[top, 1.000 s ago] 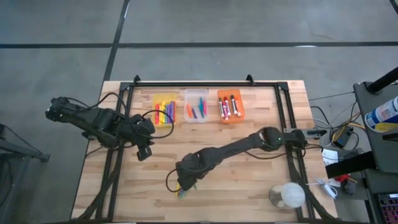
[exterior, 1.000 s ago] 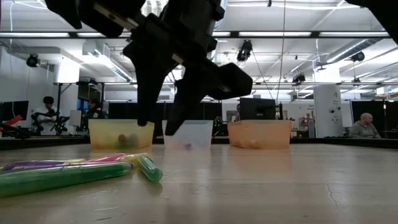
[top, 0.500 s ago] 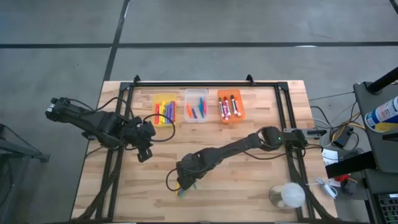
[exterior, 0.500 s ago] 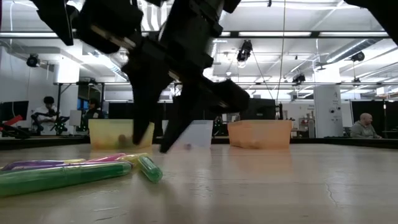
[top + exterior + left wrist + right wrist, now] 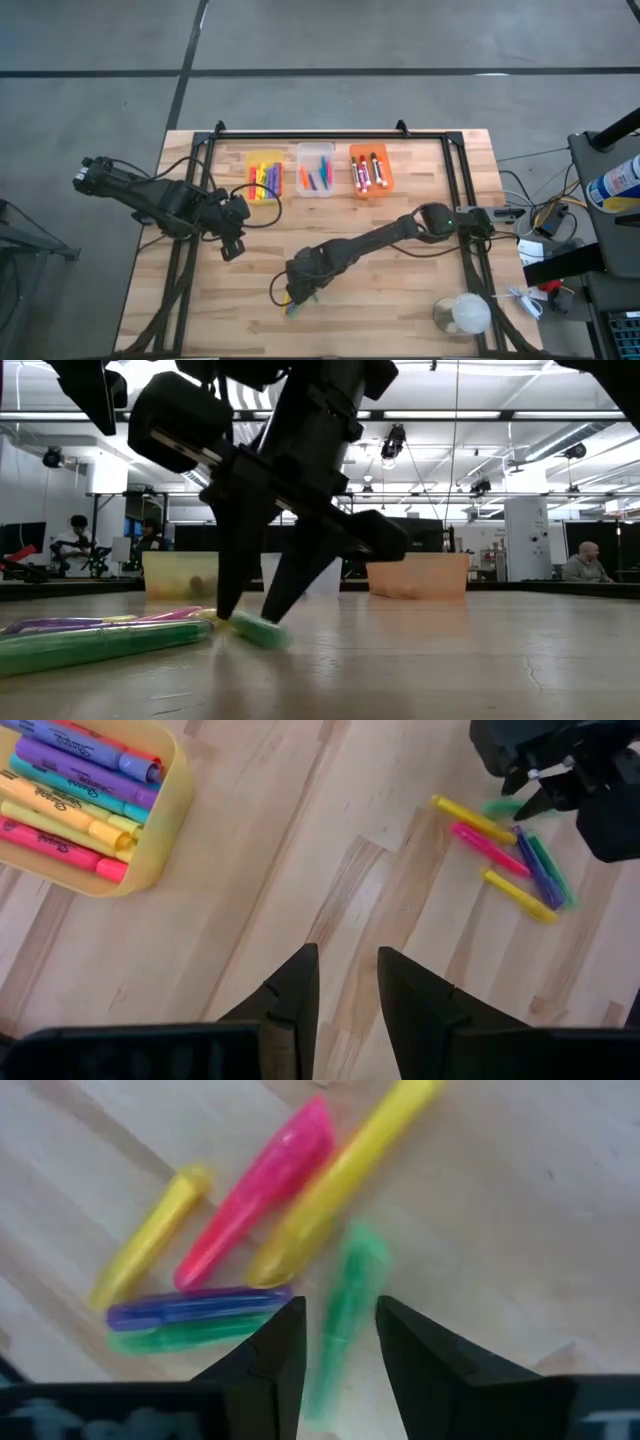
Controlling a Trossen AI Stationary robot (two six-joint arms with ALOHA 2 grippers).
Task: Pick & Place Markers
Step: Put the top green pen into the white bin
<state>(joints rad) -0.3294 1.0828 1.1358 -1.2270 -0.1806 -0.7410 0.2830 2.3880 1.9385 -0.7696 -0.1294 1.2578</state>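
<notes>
Several loose markers [image 5: 297, 303] lie flat on the wooden table near its near edge: pink [image 5: 265, 1190], two yellow [image 5: 345, 1175], purple [image 5: 195, 1308] and two green. My right gripper [image 5: 338, 1342] is open and low over them, with one finger on each side of a green marker [image 5: 345, 1305] that lies on the table [image 5: 255, 630]. My left gripper [image 5: 347, 982] hovers open with a narrow gap, left of the pile [image 5: 232, 245]. More markers fill the yellow bin [image 5: 264, 172], the clear bin [image 5: 315, 170] and the orange bin [image 5: 371, 170]. My right gripper comes from above, slanting down, with its fingers [image 5: 228, 605] on either side of the green marker [image 5: 255, 630] near one end. The marker lies on the table and shows blurred. Whether a finger touches it, I cannot tell.
The three bins stand in a row at the far side inside a black frame [image 5: 310, 133]. A clear cup with a pale ball [image 5: 462, 315] sits at the near right corner. Bare wood [image 5: 400, 290] lies right of the marker pile. People show in the room beyond.
My right gripper has come down toward the table, around the green marker. That marker has slid a little toward the table's right and turned, away from the other markers, which have stayed where they were.
</notes>
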